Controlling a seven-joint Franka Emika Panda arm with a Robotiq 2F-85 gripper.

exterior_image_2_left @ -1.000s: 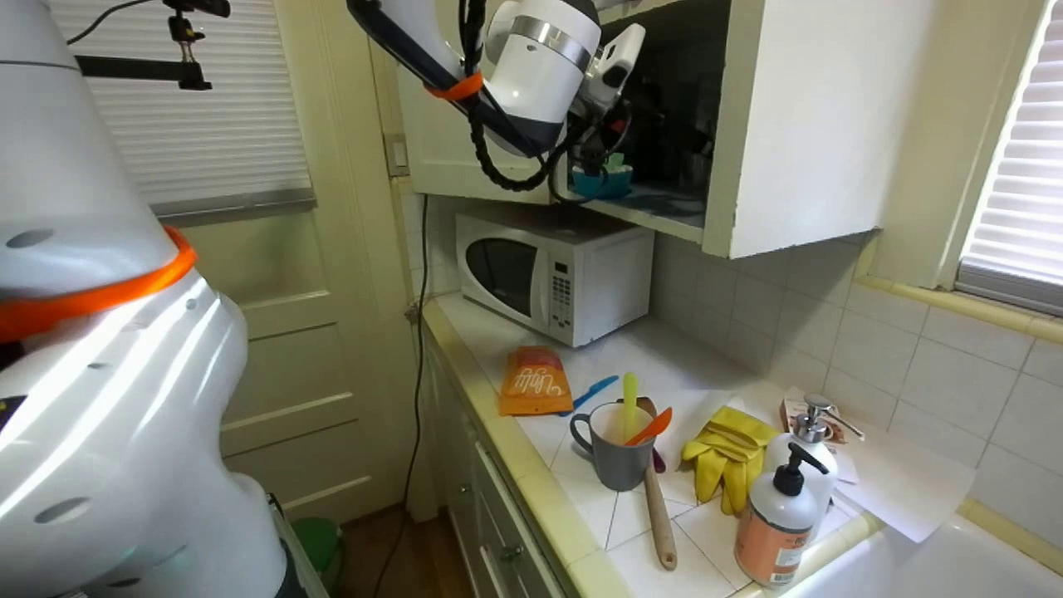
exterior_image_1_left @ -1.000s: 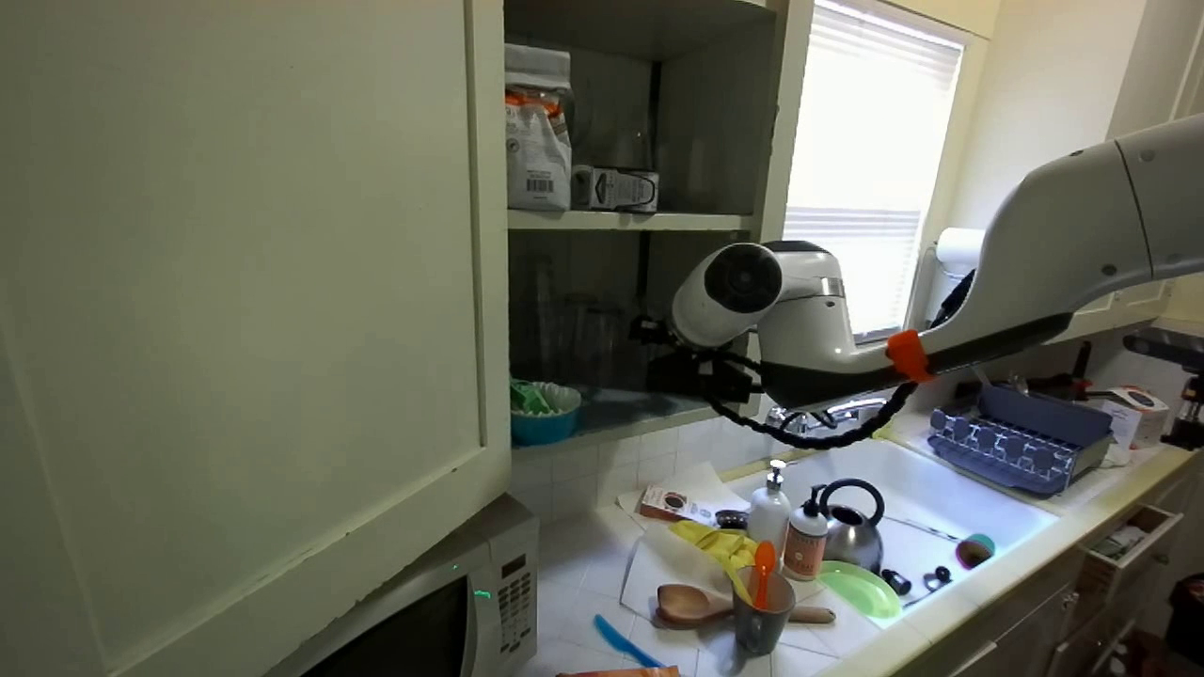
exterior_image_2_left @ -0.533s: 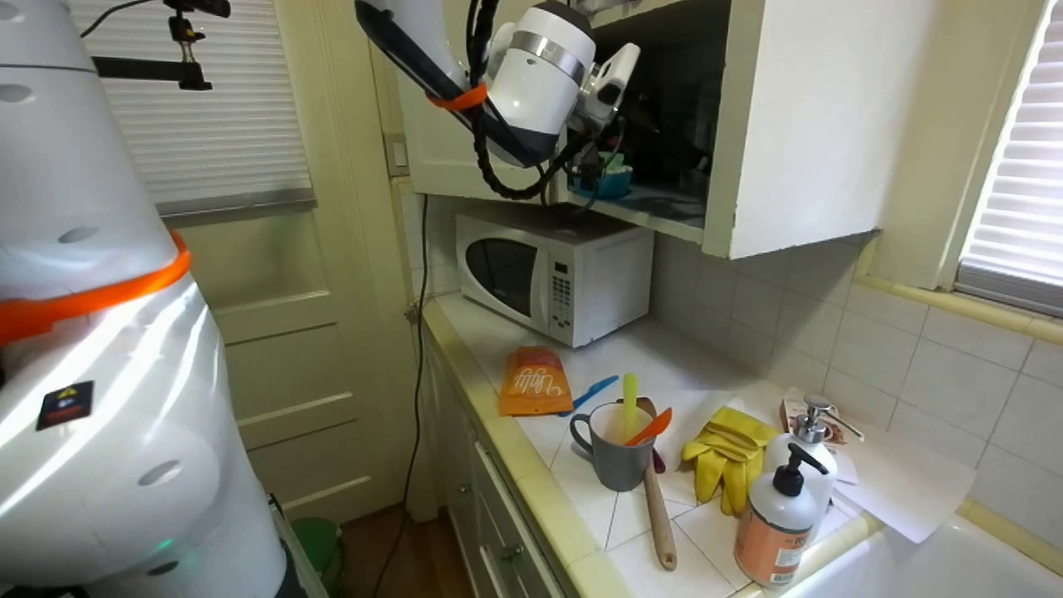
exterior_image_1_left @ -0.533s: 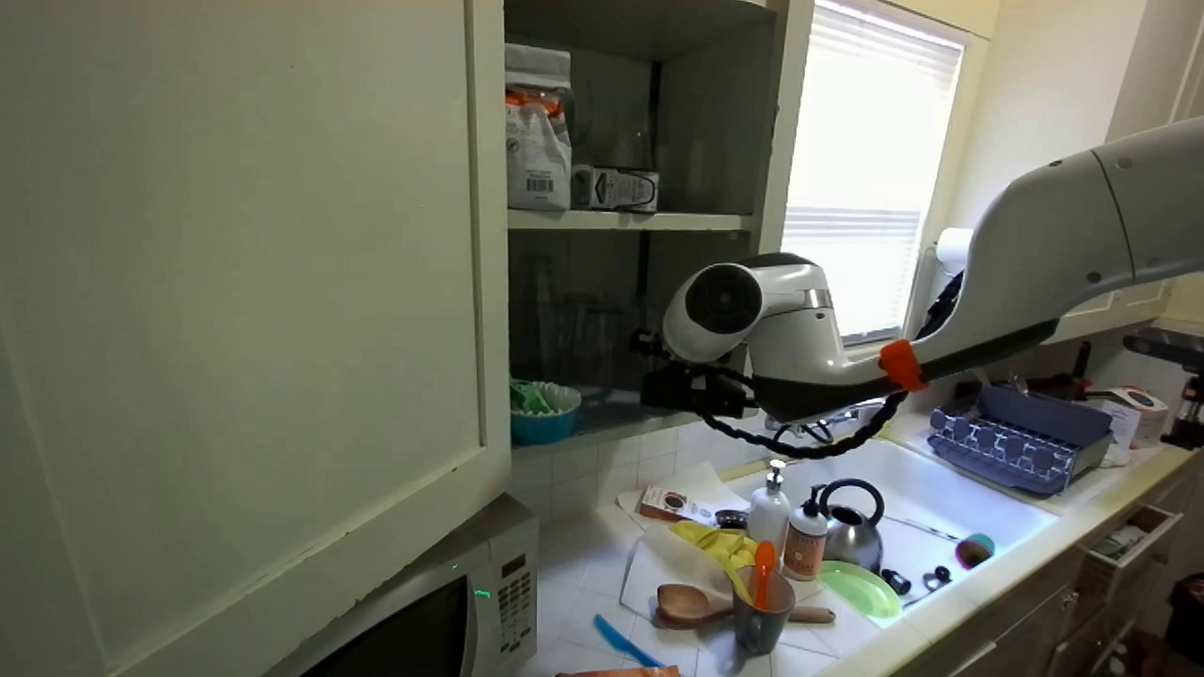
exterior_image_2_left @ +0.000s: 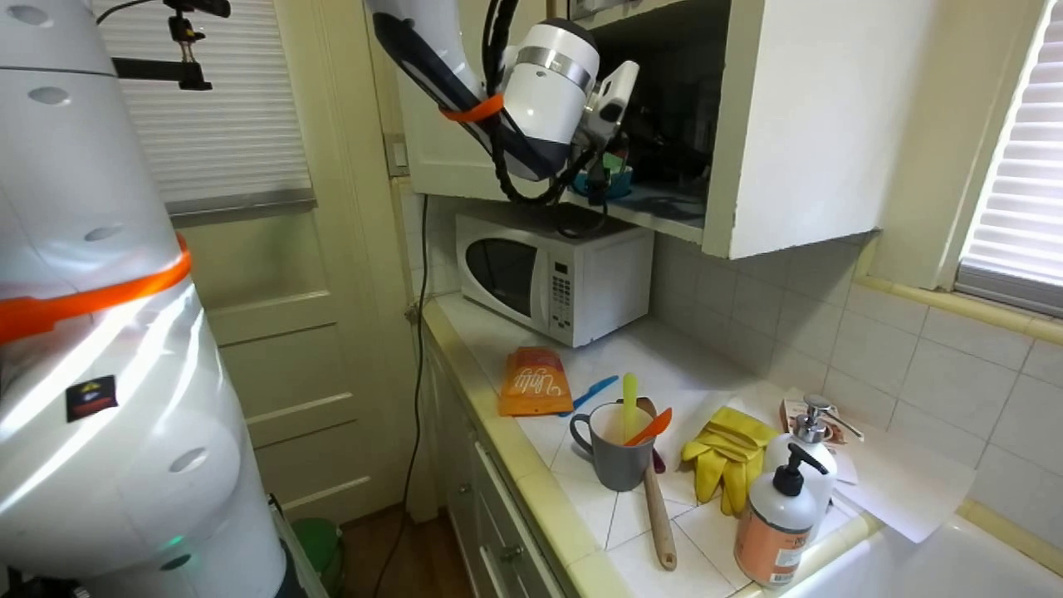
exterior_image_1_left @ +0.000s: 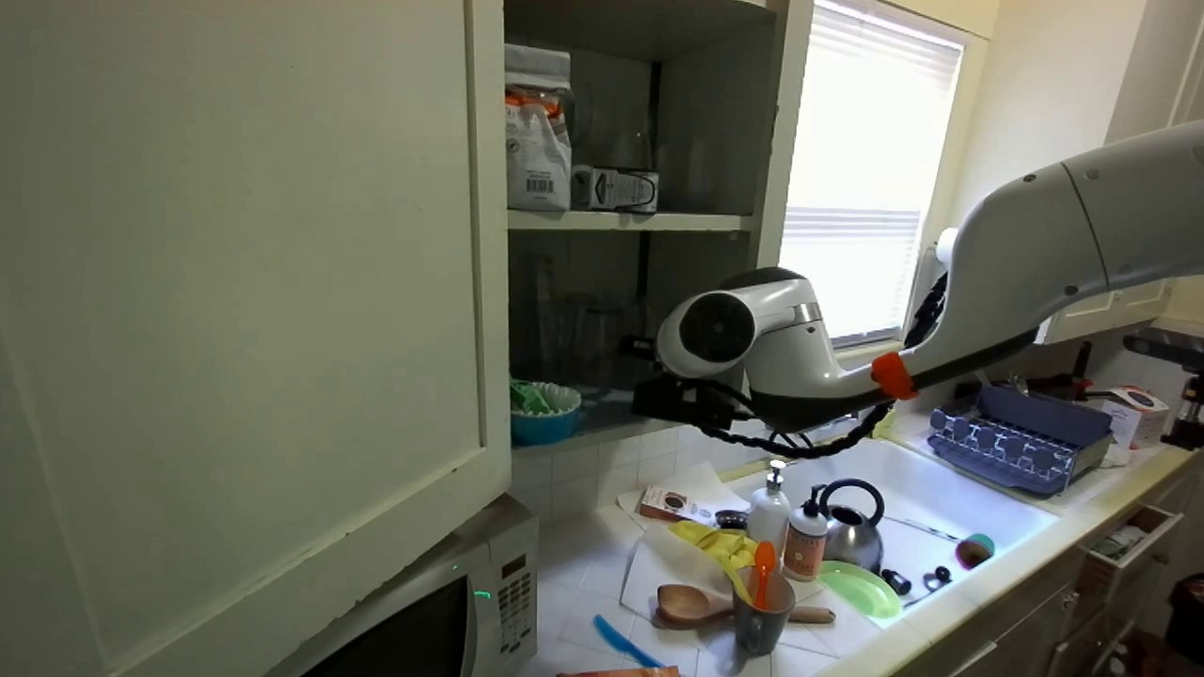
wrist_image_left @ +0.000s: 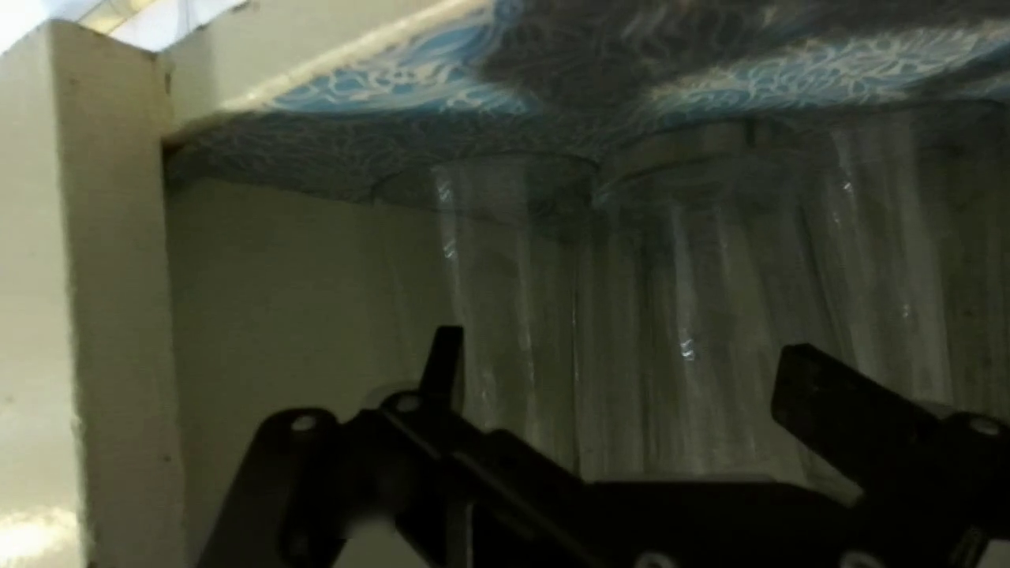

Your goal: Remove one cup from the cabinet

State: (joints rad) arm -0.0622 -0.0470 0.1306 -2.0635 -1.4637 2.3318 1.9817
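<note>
Black end effector (wrist_image_left: 622, 347) faces clear cups (wrist_image_left: 702, 292) ahead.

The arm's wrist (exterior_image_1_left: 715, 329) has sunk lower in both exterior views, the dim fingers (wrist_image_left: 844, 410) seemingly too.

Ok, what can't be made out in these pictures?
Transparent cups, in the wrist view: dim and overlapping, so no sure count; the gripper hides part of them, and whether it touches one is unclear.
Teal bowl, in an exterior view: left edge hidden by the cabinet door.
Inside of the microwave, in both exterior views: behind its dark window.
Soap bottle with the orange label, in both exterior views: fine print too small.
</note>
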